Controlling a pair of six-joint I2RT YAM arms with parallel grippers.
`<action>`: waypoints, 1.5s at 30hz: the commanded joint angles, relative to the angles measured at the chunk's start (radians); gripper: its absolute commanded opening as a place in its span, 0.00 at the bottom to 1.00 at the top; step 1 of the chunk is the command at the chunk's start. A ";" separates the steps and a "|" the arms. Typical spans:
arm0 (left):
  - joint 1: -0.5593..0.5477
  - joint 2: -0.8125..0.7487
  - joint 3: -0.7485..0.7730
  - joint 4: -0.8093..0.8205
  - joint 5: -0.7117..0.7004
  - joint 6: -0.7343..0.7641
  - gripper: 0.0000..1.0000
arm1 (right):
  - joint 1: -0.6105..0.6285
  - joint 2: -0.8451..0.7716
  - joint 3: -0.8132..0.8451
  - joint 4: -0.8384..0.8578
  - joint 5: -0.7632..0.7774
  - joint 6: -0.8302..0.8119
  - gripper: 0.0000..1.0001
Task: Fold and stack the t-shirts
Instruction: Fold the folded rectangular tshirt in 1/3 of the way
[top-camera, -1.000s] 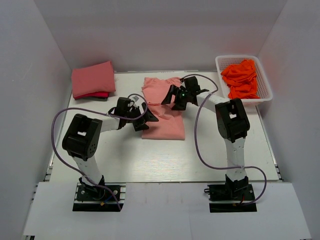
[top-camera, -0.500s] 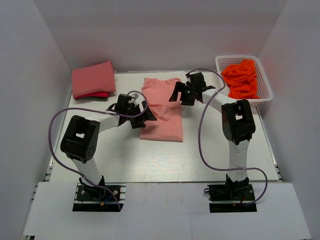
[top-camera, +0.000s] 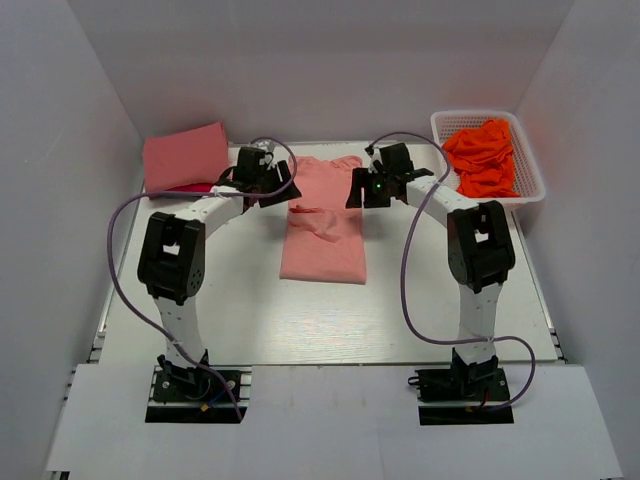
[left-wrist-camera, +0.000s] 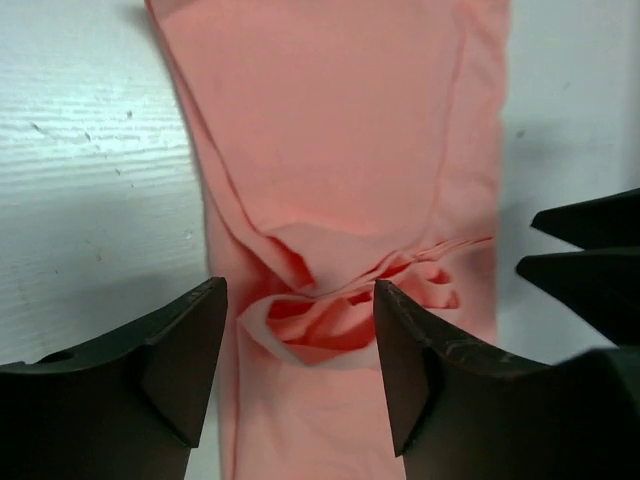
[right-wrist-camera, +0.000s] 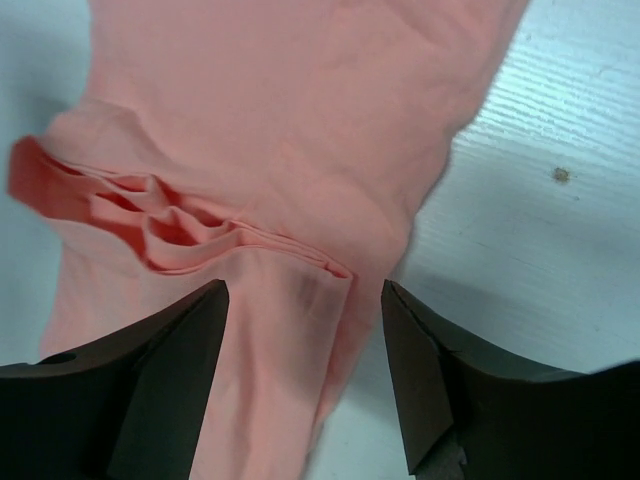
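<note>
A salmon pink t-shirt (top-camera: 322, 225) lies as a long narrow strip on the table's middle, with a bunched ridge across it. It also shows in the left wrist view (left-wrist-camera: 350, 150) and the right wrist view (right-wrist-camera: 270, 120). My left gripper (top-camera: 283, 190) is open and empty above the strip's far left edge; its fingers (left-wrist-camera: 170, 370) straddle the bunched folds. My right gripper (top-camera: 359, 194) is open and empty above the strip's far right edge (right-wrist-camera: 340, 330). Folded pink t-shirts (top-camera: 186, 158) are stacked at the far left, a deeper rose one underneath.
A white basket (top-camera: 530, 190) at the far right holds crumpled orange-red cloth (top-camera: 483, 157). White walls close in the table on three sides.
The left gripper has moved toward the far end of the shirt. The shirt still lies as a strip with both sides folded in.
</note>
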 joint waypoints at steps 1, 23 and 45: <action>-0.002 0.031 0.001 -0.021 0.047 0.047 0.70 | -0.001 0.038 0.066 -0.052 0.004 -0.038 0.67; -0.002 0.070 -0.017 0.005 0.207 0.023 0.00 | 0.002 0.087 0.036 -0.043 -0.033 -0.012 0.32; 0.018 -0.001 0.010 -0.063 0.185 -0.017 0.00 | -0.001 -0.045 -0.038 -0.012 -0.022 0.042 0.00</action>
